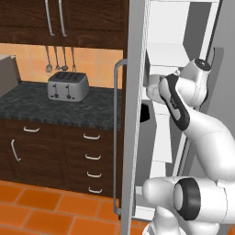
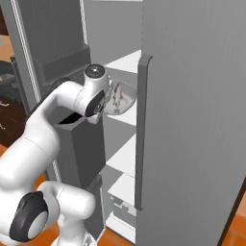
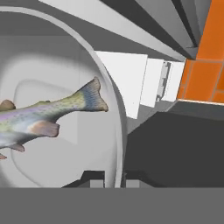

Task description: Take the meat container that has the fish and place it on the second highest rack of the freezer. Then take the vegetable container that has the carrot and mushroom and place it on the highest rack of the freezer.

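My gripper (image 3: 114, 180) is shut on the rim of the meat container (image 3: 109, 87), a pale round dish. The fish (image 3: 43, 118) lies inside it with its tail toward the rim. In the right base view the gripper (image 2: 114, 98) holds the meat container (image 2: 126, 100) tilted inside the open freezer (image 2: 192, 120). The dish sits just above one white shelf (image 2: 126, 118) and below another white shelf (image 2: 127, 62). I cannot tell which racks these are. In the left base view my arm (image 1: 176, 98) reaches into the freezer (image 1: 165, 50). The vegetable container with the carrot and mushroom is out of view.
The freezer's open door (image 1: 135, 114) with its long bar handle (image 1: 115, 137) stands left of my arm. A dark door bin (image 2: 79, 144) sits close under my forearm. A toaster (image 1: 68, 86) stands on the dark counter (image 1: 92, 112) to the left. More white shelves (image 2: 122, 156) lie below.
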Tool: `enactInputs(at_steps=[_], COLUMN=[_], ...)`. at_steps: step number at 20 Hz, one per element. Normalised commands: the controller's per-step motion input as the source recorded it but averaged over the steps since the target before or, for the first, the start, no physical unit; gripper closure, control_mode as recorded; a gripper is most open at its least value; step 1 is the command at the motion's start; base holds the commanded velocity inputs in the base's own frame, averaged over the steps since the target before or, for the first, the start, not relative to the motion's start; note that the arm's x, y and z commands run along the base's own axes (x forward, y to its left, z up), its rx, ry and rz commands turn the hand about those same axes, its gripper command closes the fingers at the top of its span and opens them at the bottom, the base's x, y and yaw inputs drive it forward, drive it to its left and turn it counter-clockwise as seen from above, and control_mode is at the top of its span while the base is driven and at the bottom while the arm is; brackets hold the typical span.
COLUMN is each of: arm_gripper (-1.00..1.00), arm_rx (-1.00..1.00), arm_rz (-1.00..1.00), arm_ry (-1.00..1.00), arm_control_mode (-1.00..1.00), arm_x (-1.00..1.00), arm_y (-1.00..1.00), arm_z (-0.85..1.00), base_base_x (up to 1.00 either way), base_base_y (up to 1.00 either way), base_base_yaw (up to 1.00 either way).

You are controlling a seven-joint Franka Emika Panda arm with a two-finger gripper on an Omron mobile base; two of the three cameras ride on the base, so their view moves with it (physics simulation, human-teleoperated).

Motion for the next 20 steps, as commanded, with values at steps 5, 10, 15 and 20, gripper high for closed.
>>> enactInputs(at_steps=[5, 10, 15, 20], arm_gripper=[1.00, 1.00, 1.00, 1.00], arm_rx=[0.00, 0.00, 0.00, 0.00], arm_rz=[-0.10, -0.04, -0.03, -0.01], arm_ry=[0.00, 0.00, -0.03, 0.00], arm_control_mode=[-1.00, -1.00, -1.00, -1.00], arm_x=[0.09, 0.50, 0.46, 0.37], arm_y=[-0.29, -0.10, -0.27, -0.34], arm_z=[-0.34, -0.13, -0.21, -0.43], base_base_x=[0.00, 0.00, 0.00, 0.00], base_base_y=[0.00, 0.00, 0.00, 0.00], base_base_yaw=[0.00, 0.00, 0.00, 0.00])
